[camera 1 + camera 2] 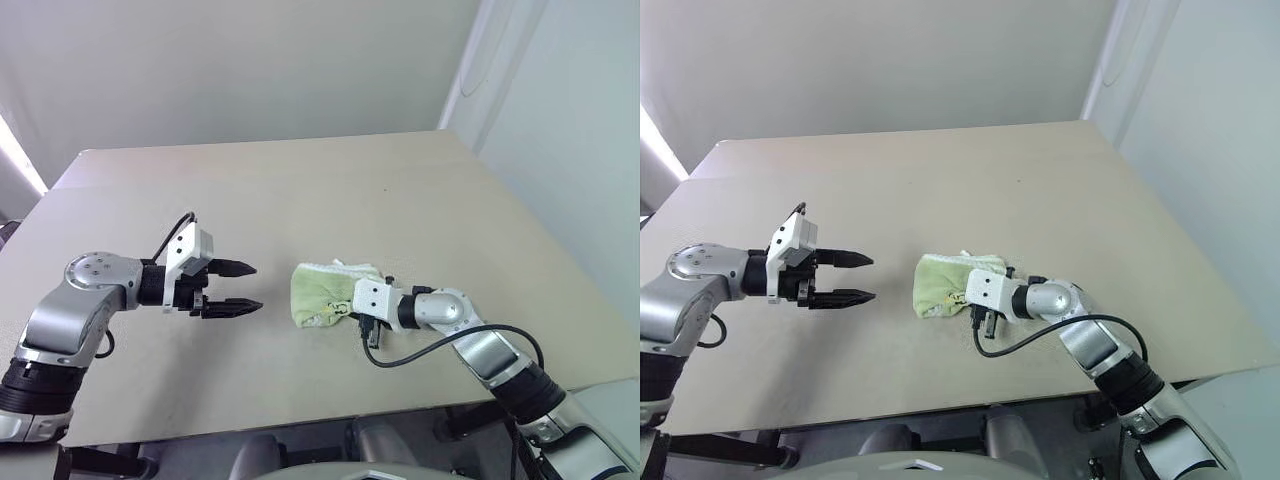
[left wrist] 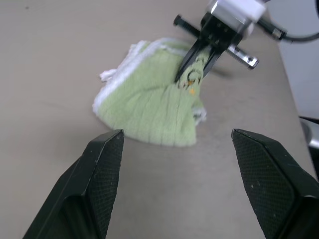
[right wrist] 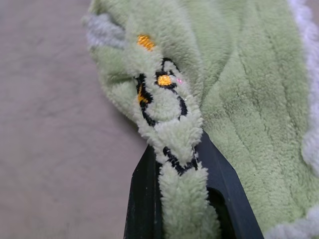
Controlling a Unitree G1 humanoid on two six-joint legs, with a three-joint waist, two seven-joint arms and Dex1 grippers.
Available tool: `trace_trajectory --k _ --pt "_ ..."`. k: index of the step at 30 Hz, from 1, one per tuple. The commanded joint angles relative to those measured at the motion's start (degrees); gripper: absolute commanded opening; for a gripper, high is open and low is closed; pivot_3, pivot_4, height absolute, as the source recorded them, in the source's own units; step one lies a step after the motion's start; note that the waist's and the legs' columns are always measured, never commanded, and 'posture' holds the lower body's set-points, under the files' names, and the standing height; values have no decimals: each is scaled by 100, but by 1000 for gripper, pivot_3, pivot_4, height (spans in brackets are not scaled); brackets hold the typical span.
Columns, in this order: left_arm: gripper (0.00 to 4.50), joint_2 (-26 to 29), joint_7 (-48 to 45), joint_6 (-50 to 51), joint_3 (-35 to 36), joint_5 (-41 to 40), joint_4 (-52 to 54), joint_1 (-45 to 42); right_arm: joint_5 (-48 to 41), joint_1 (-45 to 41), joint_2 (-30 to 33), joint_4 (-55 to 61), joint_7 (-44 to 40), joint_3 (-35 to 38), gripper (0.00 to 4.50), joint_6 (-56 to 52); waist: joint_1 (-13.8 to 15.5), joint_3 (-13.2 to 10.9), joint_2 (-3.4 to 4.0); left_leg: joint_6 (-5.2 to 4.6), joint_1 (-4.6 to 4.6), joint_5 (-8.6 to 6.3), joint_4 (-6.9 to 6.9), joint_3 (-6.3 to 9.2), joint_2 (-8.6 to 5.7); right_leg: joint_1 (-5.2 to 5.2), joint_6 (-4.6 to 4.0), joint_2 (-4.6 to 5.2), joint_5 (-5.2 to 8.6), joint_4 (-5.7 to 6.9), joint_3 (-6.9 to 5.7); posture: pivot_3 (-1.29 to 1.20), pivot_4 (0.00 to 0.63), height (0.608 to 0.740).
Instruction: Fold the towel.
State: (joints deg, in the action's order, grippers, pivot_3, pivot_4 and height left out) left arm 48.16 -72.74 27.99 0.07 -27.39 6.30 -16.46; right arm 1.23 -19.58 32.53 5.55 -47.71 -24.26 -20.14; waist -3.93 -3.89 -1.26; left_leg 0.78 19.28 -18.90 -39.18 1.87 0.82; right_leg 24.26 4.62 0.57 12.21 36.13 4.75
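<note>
Now the right gripper (image 2: 192,75) has its two black fingers pinched shut on a raised fold of the light yellow-green terry towel (image 1: 318,295), right at its black and orange embroidered squiggle (image 3: 162,94). Rumpled, with white scalloped edging, it lies on the bare beige table (image 1: 300,190). Well apart, the left gripper (image 1: 238,288) hovers wide open and empty, pointing at it.

It looks like a plain test room or lab. There is a big bare tan table (image 1: 300,190), a plain white wall (image 1: 230,60) behind it, and a pale panel (image 1: 570,140) on the right side.
</note>
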Motion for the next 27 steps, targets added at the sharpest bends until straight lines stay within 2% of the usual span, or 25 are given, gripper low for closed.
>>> trace_trajectory --k 1,3,5,8,11,14,18,27 --pt "3657 -9 -89 -200 -12 72 -176 -183 -1005 -401 -187 729 -13 1129 29 -701 0 -3 4 0 3 0 0 1 0 3 0 0 0 1 0 0 0 712" --pt "3657 -36 -115 -275 -43 125 -338 -260 -1722 -763 -306 1013 79 1869 29 -1270 -8 -9 13 0 11 0 2 2 0 13 -1 -1 -1 2 -1 0 0 712" --pt "3657 -52 -140 -328 -67 155 -430 -302 -2070 -1054 -299 1082 214 2333 29 -1640 -2 -11 16 0 16 0 3 1 0 19 -1 -1 -2 1 0 0 0 712" --pt "3657 -83 -150 -362 -96 190 -482 -333 -2192 -1295 -162 988 375 2673 29 -1857 7 -7 12 -1 15 -1 18 4 1 19 -1 -1 -1 -4 -5 0 0 712" --pt "3657 -150 -134 -360 -145 214 -472 -370 -1822 -1595 242 392 622 2946 29 -1612 13 -11 17 -2 21 -2 21 3 1 20 -1 2 0 -11 -7 0 0 712" --pt "3657 -199 -106 -345 -177 238 -433 -390 -1431 -1590 660 -28 647 2811 29 -1246 11 -12 18 -2 23 -1 14 -9 -6 20 0 10 0 -15 3 0 0 712" --pt "3657 -236 -115 -397 -181 277 -432 -395 -847 -945 915 -225 538 2197 29 -668 -18 -10 14 -3 15 -2 24 -8 0 21 -1 0 1 -13 3 0 0 712" --pt "3657 -219 -88 -330 -142 264 -319 -411 -284 222 441 187 735 1280 29 -313 -9 -12 18 -4 14 -2 13 -12 0 21 -1 -2 1 -4 10 0 0 712"
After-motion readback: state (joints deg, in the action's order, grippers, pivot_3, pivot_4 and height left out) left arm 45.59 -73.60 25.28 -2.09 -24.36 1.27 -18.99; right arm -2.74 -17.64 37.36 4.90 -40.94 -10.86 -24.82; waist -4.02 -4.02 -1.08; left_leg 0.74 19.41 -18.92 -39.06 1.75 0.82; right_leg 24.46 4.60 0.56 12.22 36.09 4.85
